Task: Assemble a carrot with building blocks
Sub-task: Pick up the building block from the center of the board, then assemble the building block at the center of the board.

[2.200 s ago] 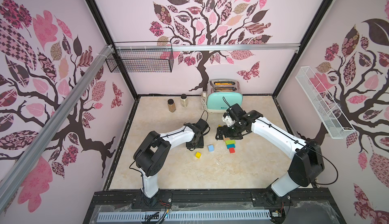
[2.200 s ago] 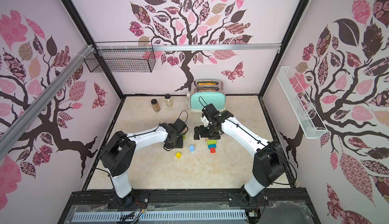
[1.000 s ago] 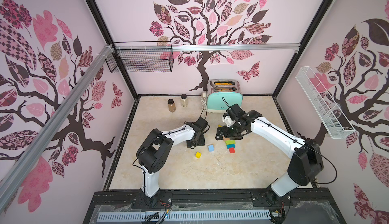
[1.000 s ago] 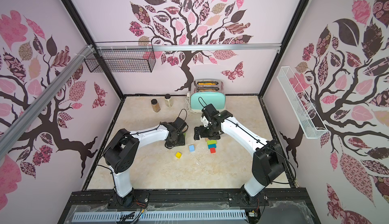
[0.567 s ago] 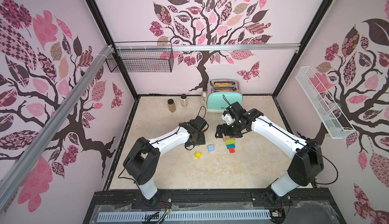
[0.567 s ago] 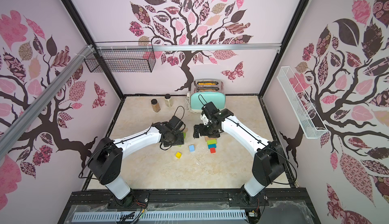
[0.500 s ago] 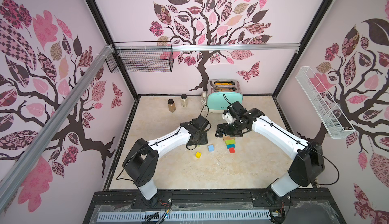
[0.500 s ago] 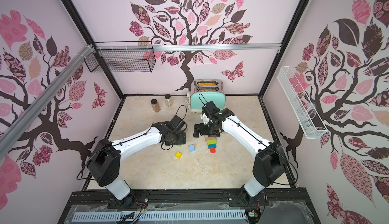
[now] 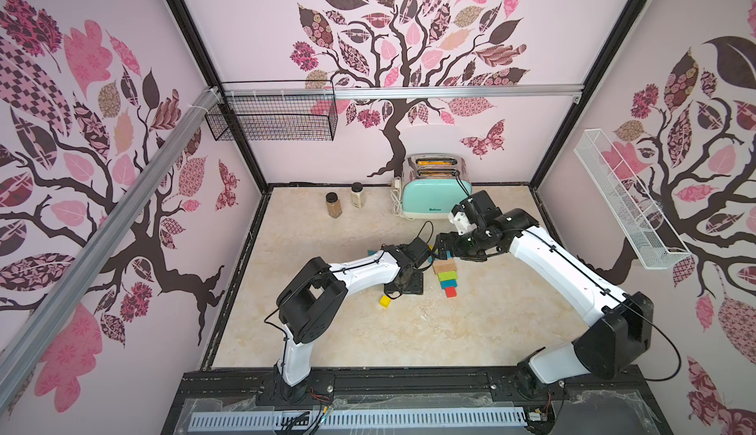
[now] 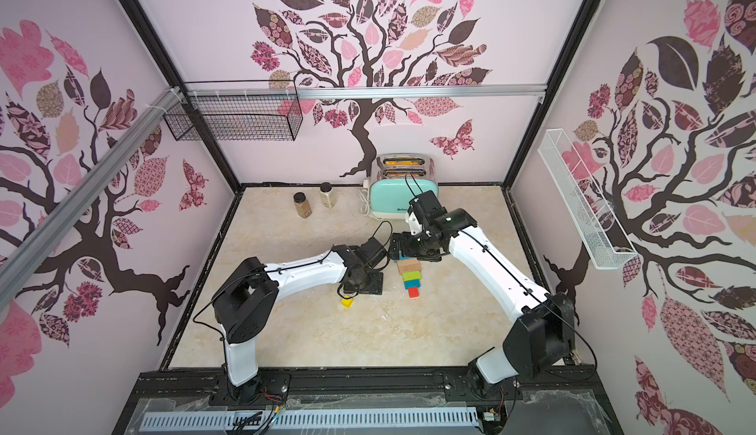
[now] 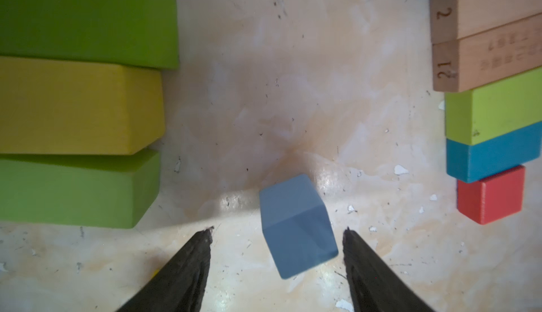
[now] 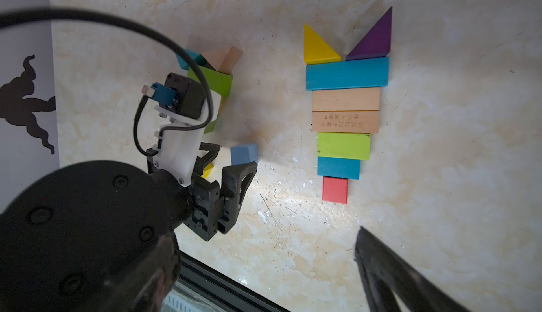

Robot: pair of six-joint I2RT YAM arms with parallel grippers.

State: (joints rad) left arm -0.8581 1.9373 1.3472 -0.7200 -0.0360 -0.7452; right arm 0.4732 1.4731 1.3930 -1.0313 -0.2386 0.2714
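The carrot lies flat on the table: a yellow wedge (image 12: 318, 46) and a purple wedge (image 12: 374, 37) top a teal bar (image 12: 347, 73), then two tan bars (image 12: 346, 99), a green bar (image 12: 343, 146), a short teal block (image 12: 338, 167) and a red cube (image 12: 335, 189). My left gripper (image 11: 277, 232) is open and low over a light blue cube (image 11: 296, 225), which sits on the table between its fingers, untouched. My right gripper (image 12: 261, 243) hangs wide open and empty above the carrot's top end (image 9: 444, 249). The blue cube is hidden in both top views.
A pile of loose blocks, green (image 11: 88, 17), yellow (image 11: 79, 105) and green (image 11: 73, 190), lies beside the left gripper. A yellow cube (image 9: 385, 300) sits in front of it. A mint toaster (image 9: 435, 202) and two spice jars (image 9: 332, 204) stand at the back wall.
My left arm has swung from the block pile toward the carrot, and its gripper now covers the light blue cube that earlier lay in the open. The right arm has risen a little and shifted sideways.
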